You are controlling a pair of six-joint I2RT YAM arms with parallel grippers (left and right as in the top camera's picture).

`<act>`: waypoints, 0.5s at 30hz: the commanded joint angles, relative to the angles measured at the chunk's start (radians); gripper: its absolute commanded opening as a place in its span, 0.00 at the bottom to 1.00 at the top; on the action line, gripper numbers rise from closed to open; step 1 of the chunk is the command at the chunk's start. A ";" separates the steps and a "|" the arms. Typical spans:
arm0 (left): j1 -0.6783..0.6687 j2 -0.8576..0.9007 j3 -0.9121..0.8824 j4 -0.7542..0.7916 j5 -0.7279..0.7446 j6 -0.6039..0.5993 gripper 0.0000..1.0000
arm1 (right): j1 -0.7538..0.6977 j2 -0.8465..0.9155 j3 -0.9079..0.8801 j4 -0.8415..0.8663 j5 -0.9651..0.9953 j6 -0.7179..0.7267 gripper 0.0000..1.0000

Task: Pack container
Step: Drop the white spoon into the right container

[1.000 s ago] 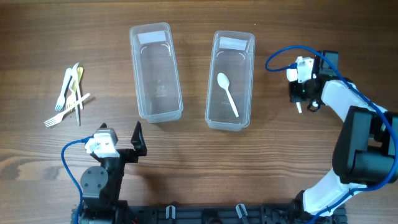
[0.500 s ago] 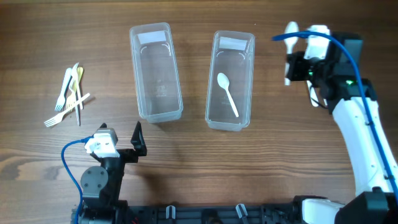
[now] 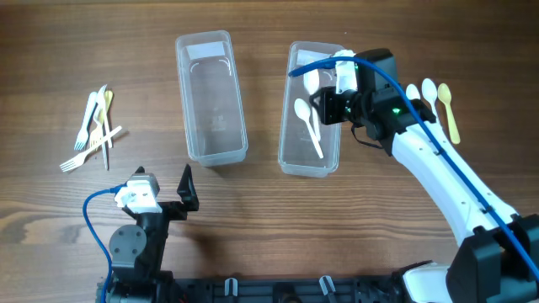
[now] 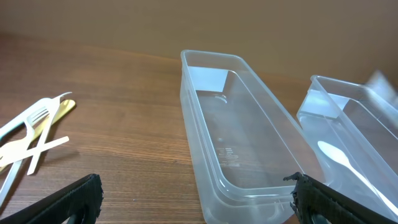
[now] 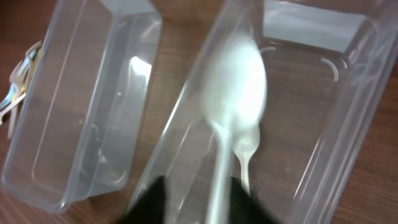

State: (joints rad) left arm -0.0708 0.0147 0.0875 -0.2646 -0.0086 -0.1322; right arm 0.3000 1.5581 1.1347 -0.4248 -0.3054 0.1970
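My right gripper [image 3: 330,103] is opening and letting go of a white spoon [image 3: 312,81] above the right clear container [image 3: 291,156]. In the right wrist view this spoon [image 5: 233,93] runs up from between the fingers of the gripper [image 5: 199,199], blurred, over that container [image 5: 367,37]. Another white spoon [image 3: 308,128] lies inside the container, also seen under the blurred one in the right wrist view [image 5: 246,163]. The left clear container [image 3: 202,38] is empty. My left gripper [image 3: 162,183] is open and empty at the table's front, facing the left container [image 4: 211,56].
Two white spoons [image 3: 421,91] and a yellow spoon [image 3: 449,109] lie on the wood right of the right container. Several white and yellow forks [image 3: 94,126] lie in a pile at the far left, also in the left wrist view [image 4: 31,134].
My right arm has lifted a white spoon from the pile at the right and swung left with it to above the right container. The left arm has not moved.
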 commanded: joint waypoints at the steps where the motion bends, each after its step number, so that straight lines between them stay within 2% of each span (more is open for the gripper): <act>1: 0.006 -0.008 -0.006 0.003 0.016 0.023 1.00 | 0.002 0.009 0.002 0.016 0.029 0.012 0.84; 2: 0.006 -0.008 -0.006 0.003 0.016 0.023 1.00 | 0.002 0.009 0.002 0.021 0.029 0.007 0.94; 4: 0.006 -0.008 -0.006 0.003 0.016 0.023 1.00 | -0.001 0.009 0.002 0.033 0.030 -0.049 0.99; 7: 0.006 -0.008 -0.006 0.003 0.016 0.023 1.00 | -0.019 0.007 0.003 0.015 0.109 -0.115 0.99; 10: 0.006 -0.008 -0.006 0.003 0.016 0.023 1.00 | -0.064 -0.008 0.003 -0.046 0.244 -0.122 0.99; 15: 0.006 -0.008 -0.006 0.003 0.016 0.023 1.00 | -0.213 -0.040 0.003 -0.161 0.520 -0.122 1.00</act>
State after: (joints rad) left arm -0.0708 0.0147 0.0875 -0.2649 -0.0082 -0.1322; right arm 0.1661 1.5558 1.1347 -0.5537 -0.0082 0.0990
